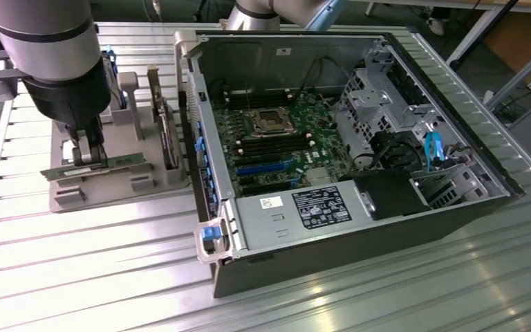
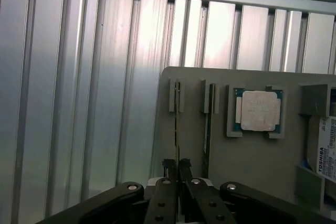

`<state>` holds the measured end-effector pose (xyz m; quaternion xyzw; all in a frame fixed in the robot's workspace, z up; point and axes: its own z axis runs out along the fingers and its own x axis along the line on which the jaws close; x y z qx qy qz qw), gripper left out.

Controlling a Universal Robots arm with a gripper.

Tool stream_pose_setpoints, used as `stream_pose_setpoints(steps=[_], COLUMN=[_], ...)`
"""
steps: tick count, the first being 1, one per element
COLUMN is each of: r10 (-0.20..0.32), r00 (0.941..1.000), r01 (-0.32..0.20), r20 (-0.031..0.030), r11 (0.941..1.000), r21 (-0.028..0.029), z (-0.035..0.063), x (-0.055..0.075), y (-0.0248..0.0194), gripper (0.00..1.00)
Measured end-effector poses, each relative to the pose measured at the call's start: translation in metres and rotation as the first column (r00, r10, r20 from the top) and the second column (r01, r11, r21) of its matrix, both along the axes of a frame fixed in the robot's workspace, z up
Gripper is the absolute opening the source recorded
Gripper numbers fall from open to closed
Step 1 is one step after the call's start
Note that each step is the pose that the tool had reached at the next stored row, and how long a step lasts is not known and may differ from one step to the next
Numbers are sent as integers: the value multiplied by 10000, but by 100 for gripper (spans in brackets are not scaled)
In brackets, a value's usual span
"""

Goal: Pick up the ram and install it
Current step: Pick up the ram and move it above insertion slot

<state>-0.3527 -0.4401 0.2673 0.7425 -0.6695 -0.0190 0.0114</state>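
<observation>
Green and thin, the ram (image 1: 108, 164) is a long narrow circuit-board stick standing on its long edge over a grey holder (image 1: 67, 197) on the ribbed metal surface (image 1: 90, 263). Its long axis runs across the exterior view, with the end towards that view's right slightly higher and pointing at the open computer case (image 1: 339, 138). The gripper (image 1: 86, 153) comes down from above, and its jaws are clamped on the ram near the middle of its length. In the wrist view the ram (image 2: 177, 124) appears edge-on as a slim line between the closed gripper (image 2: 177, 169) tips. An identical stick (image 2: 209, 124) stands parallel just beside it, and a square silver processor chip (image 2: 258, 109) lies in its own recess further along the holder (image 2: 262, 166).
</observation>
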Motion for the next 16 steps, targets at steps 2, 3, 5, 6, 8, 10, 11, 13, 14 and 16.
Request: stream_pose_setpoints(steps=[2, 3, 5, 6, 8, 10, 11, 13, 14, 16], r10=[0, 0, 0, 0, 1, 0, 0, 1, 0, 1], r00=[10000, 10000, 10000, 10000, 10000, 10000, 10000, 10000, 10000, 10000], r01=[0, 0, 0, 0, -1, 0, 0, -1, 0, -1], r20=[-1, -1, -1, -1, 0, -1, -1, 0, 0, 0], r11=[10000, 10000, 10000, 10000, 10000, 10000, 10000, 10000, 10000, 10000], r21=[-1, -1, 0, -1, 0, -1, -1, 0, 0, 0], z=[60, 92, 169, 193, 246, 320, 341, 391, 418, 468], x=[0, 1, 3, 4, 9, 16, 18, 22, 25, 30], y=[0, 0, 0, 0, 0, 0, 0, 0, 0, 0], gripper=[13, 13, 13, 13, 13, 13, 13, 13, 13, 13])
